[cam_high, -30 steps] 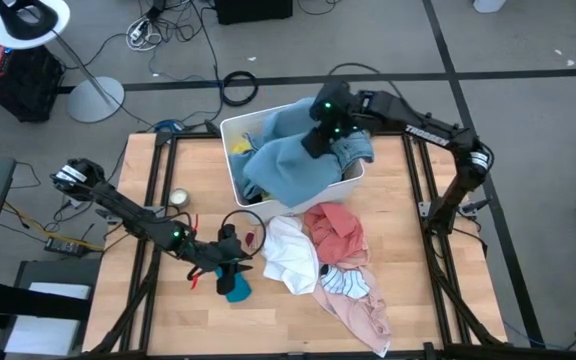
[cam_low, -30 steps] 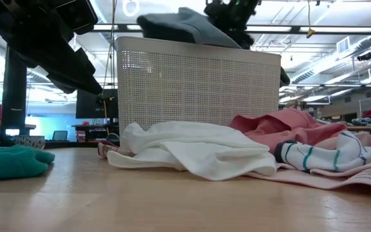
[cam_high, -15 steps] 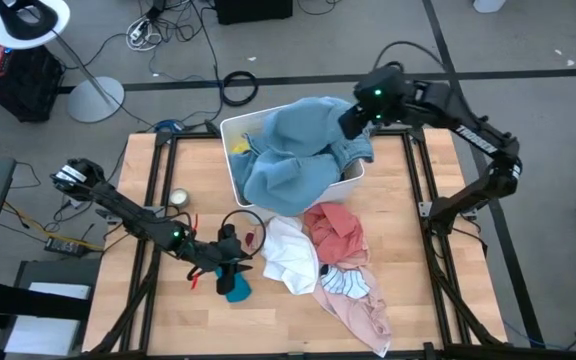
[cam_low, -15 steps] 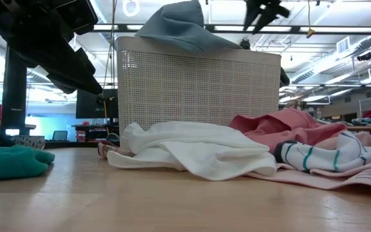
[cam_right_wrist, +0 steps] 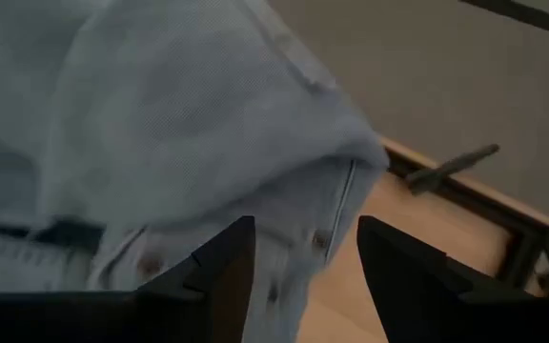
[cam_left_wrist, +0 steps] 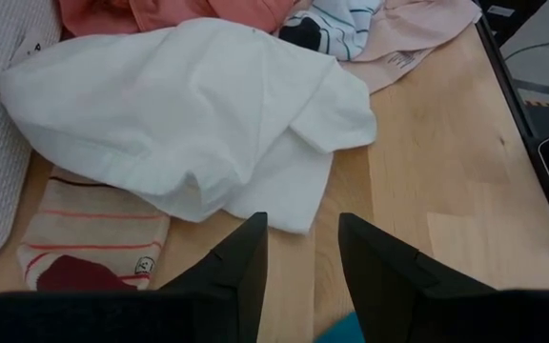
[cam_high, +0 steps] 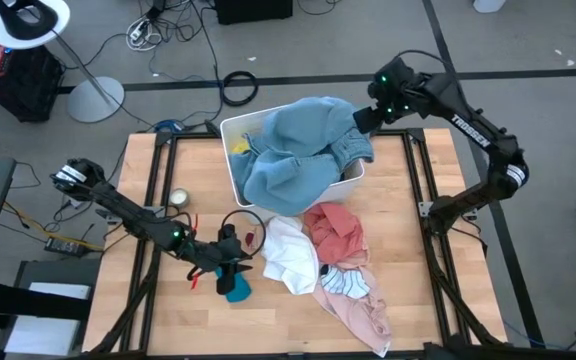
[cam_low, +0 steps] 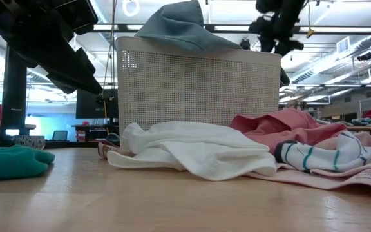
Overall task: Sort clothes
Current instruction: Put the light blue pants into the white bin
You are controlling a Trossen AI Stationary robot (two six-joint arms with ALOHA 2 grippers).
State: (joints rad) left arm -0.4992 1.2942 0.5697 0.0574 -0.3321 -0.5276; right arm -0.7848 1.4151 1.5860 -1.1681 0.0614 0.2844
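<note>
Wooden bench (cam_high: 418,310) carries everything, w/ a white perforated bin (cam_high: 230,135) at its far side, centre. Light blue denim garment (cam_high: 293,150) is the biggest piece: heaped in the bin; in low view it peaks above the bin's top edge (cam_low: 182,26).

Next, a loose pile on the bench just in front of the bin: white shirt (cam_high: 290,255) on the left of the pile, salmon-pink garment (cam_high: 336,230) touching it on the right, then a white piece w/ teal stripes (cam_high: 346,283) and a pale pink garment (cam_high: 363,315) trailing toward the near edge. Left wrist view also shows a cream sock-like item w/ red stripes (cam_left_wrist: 93,238) partly under the white shirt, beside the bin wall.

Right hand (cam_high: 366,117) is up over the bin's far right corner, just beside the denim, fingers spread apart and empty; right wrist view shows denim buttons and seam close ahead of the two fingers (cam_right_wrist: 222,272).

Left hand (cam_high: 240,262) hovers above the bench left of the white shirt, fingers parted w/ nothing between them, near a small teal cloth (cam_high: 236,288).

Small roll of tape (cam_high: 179,199) lies apart on the left side of the bench.
</note>
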